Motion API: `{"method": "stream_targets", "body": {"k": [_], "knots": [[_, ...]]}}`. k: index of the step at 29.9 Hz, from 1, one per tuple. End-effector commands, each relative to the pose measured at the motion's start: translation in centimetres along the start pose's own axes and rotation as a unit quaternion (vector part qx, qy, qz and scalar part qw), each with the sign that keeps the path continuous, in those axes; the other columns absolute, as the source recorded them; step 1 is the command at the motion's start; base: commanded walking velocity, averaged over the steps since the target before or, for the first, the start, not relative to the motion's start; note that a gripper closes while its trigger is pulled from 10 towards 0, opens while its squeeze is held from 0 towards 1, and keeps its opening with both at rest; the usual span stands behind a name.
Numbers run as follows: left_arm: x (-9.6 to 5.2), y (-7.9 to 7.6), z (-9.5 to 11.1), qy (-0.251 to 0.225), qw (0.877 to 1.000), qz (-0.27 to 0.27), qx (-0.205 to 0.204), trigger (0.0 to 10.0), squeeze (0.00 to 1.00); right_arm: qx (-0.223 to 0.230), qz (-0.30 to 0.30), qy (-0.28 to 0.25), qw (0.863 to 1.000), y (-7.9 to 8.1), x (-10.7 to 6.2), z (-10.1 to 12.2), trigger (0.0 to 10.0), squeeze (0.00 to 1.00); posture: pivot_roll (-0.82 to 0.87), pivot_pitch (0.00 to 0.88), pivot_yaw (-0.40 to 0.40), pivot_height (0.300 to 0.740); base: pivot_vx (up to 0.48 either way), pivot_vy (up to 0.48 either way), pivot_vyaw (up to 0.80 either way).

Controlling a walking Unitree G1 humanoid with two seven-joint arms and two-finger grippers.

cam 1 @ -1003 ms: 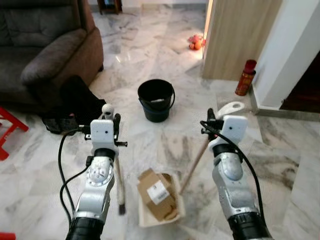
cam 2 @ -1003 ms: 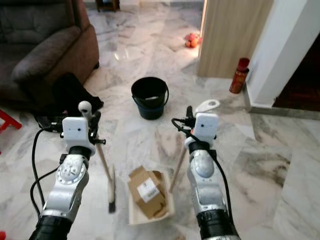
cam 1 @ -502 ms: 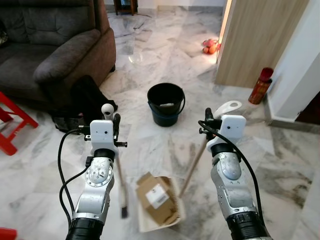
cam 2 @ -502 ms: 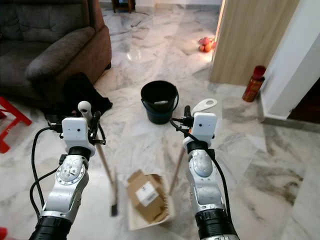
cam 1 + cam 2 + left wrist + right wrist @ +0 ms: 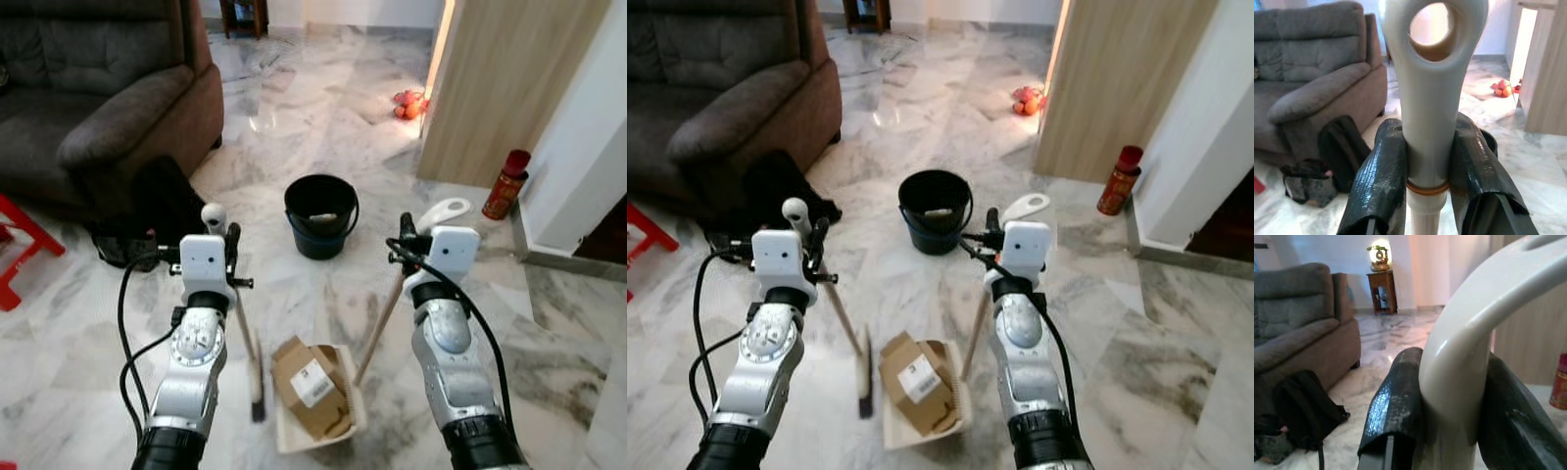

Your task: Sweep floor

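Your left jaws (image 5: 1427, 191) are clamped on the broom (image 5: 252, 364) handle just below its white looped end; the brush head sits on the floor (image 5: 118, 323) below and slightly inboard of them. Your right jaws (image 5: 1449, 431) are closed tight around the dustpan (image 5: 284, 431) handle's curved white top, its pole slanting down and inward to the pan. Pan rests on the floor between both arms, holding a crumpled box (image 5: 312, 384). Black bucket (image 5: 320, 217) stands ahead of both jaws, between them. Sofa (image 5: 108, 108) and a black bag (image 5: 167, 201) are beyond your left jaws, a red can (image 5: 506, 184) beyond your right.
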State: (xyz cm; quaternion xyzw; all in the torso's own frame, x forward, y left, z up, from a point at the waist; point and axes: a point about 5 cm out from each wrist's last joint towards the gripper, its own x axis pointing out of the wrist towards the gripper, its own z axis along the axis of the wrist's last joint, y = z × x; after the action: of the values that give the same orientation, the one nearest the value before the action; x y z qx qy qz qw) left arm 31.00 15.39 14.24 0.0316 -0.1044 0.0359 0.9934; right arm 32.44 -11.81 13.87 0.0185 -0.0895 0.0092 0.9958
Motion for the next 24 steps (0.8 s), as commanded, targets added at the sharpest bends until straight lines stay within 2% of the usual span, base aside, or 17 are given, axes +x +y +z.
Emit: {"method": "stream_targets", "body": {"k": [1, 24], "knots": [[0.28, -0.25, 1.23, -0.030, 1.000, -0.003, 0.002, 10.0, 0.00, 0.014, -0.006, -0.026, 1.000, -0.20, 0.35, 1.13, 10.0, 0.00, 0.09, 0.075, 0.046, 0.740, 0.270, 0.000, 0.00], [0.00, 0.31, 1.31, -0.030, 1.000, 0.004, 0.007, 10.0, 0.00, 0.016, -0.006, -0.024, 1.000, -0.31, 0.42, 1.06, 10.0, 0.00, 0.10, 0.091, 0.044, 0.740, 0.272, 0.000, 0.00]]}}
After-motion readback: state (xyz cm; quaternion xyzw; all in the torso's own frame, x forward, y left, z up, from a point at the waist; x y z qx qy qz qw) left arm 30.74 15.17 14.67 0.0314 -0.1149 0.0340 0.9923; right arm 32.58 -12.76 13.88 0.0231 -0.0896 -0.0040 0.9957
